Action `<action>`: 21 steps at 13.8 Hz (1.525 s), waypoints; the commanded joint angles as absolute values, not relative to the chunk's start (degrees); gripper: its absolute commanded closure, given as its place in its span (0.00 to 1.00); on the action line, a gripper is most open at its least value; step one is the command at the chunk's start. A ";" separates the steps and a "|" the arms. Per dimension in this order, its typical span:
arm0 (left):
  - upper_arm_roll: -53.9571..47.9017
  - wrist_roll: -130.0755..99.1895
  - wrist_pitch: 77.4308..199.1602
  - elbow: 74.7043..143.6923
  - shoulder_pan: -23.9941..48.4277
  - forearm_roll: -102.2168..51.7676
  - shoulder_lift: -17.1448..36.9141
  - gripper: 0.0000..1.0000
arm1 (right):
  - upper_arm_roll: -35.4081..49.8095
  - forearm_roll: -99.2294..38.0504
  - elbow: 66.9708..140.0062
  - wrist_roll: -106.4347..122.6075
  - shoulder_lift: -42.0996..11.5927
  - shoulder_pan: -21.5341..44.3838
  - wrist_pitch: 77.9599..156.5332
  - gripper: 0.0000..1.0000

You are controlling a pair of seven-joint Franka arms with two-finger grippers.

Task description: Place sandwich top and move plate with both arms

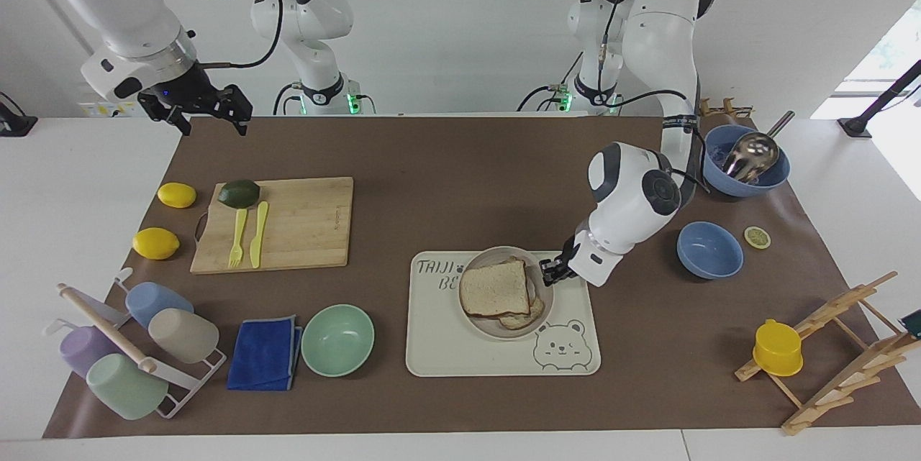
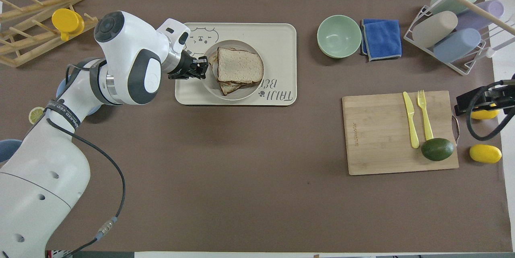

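Note:
The sandwich top (image 1: 495,287) (image 2: 239,66), a plain slice of light brown bread, lies on another slice on the round beige plate (image 1: 481,258) (image 2: 230,43). My left gripper (image 1: 552,272) (image 2: 203,67) is shut on the plate's rim, at the edge toward the left arm's end of the table. The plate is over the middle of the cream bear tray (image 1: 460,353) (image 2: 277,36); I cannot tell whether it touches the tray. My right gripper (image 1: 212,123) (image 2: 466,103) waits open in the air over the mat's edge at the right arm's end, holding nothing.
A cutting board (image 1: 302,224) with an avocado, a fork and a knife lies toward the right arm's end, two lemons (image 1: 155,243) beside it. A mint bowl (image 1: 337,339) and blue cloth (image 1: 265,353) flank the tray. Blue bowls (image 1: 709,249) sit toward the left arm's end.

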State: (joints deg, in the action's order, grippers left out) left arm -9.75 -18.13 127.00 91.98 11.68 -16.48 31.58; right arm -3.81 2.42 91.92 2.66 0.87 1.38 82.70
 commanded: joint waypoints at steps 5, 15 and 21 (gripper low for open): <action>-10.19 -14.95 131.13 93.07 11.43 -17.05 31.47 1.00 | -3.87 0.79 91.93 1.76 1.14 1.05 81.91 0.00; -9.41 -14.77 121.04 91.32 10.03 -14.78 27.17 0.00 | -3.87 0.79 91.93 1.76 1.14 1.05 81.91 0.00; -8.79 -14.68 105.93 92.11 5.64 -4.41 15.31 0.00 | -3.87 0.79 91.93 1.76 1.14 1.05 81.91 0.00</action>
State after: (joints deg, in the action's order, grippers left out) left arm -9.21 -15.50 110.17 90.30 6.81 -7.17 20.23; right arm -3.81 2.42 91.92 2.66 0.87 1.38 82.70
